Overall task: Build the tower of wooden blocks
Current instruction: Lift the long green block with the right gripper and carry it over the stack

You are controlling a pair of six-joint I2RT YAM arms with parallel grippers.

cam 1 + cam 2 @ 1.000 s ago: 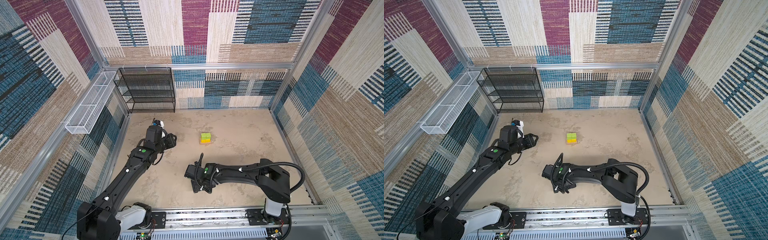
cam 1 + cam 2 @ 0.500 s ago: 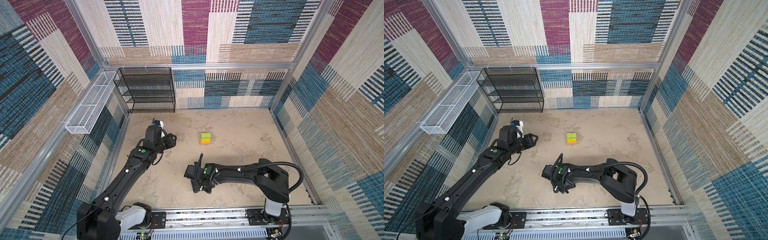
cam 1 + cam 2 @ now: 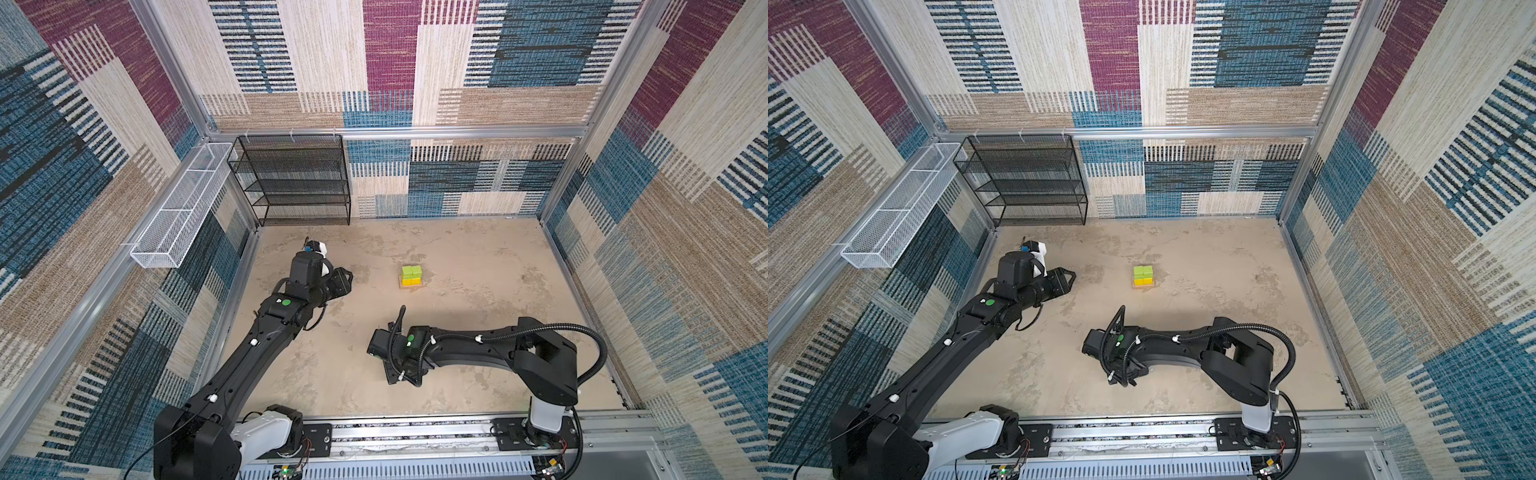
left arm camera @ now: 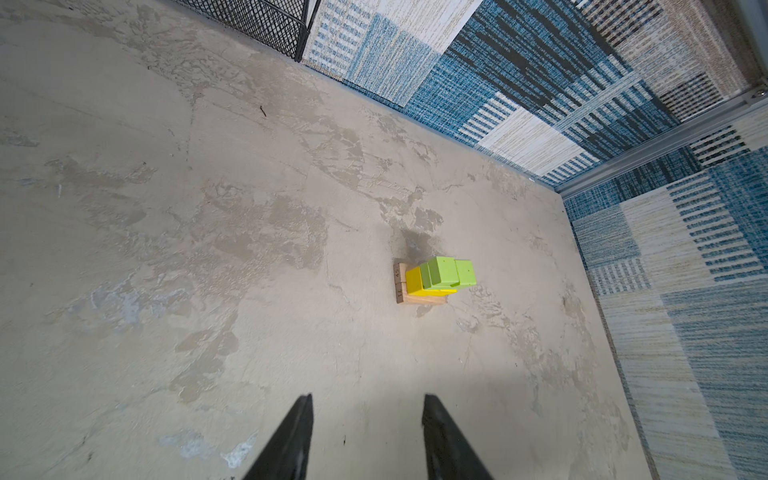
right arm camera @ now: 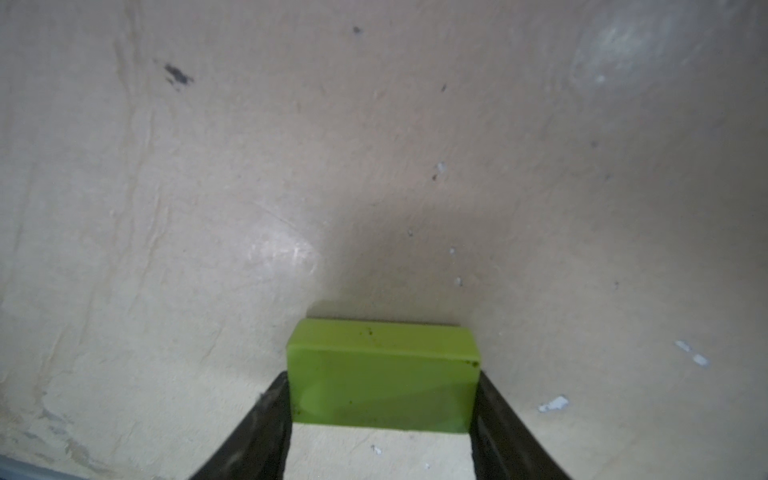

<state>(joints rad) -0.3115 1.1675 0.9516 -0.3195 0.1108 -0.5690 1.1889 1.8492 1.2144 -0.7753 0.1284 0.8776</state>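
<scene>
Two robot arms (image 3: 266, 332), one block stack (image 3: 411, 277), two yellow cubes (image 3: 407, 281) in it, two green pieces (image 3: 407, 272) topping it, one separate green piece (image 5: 382, 374), one black shelf (image 3: 299, 183), one white basket (image 3: 183, 208).

The tower (image 3: 411, 277) stands on the counter (image 3: 486, 317): tan bars (image 4: 422, 300) at the base, yellow cubes (image 4: 413, 282) on them, lime-green pieces (image 4: 446, 272) on top, slightly offset. Apart from the tower, another green piece (image 5: 382, 374) rests on the counter between the right gripper (image 5: 382, 376) fingers (image 5: 266, 424).

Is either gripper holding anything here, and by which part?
The right gripper pinches a lime-green block by its two end faces, the block resting on the table. The left gripper is open, empty.
</scene>
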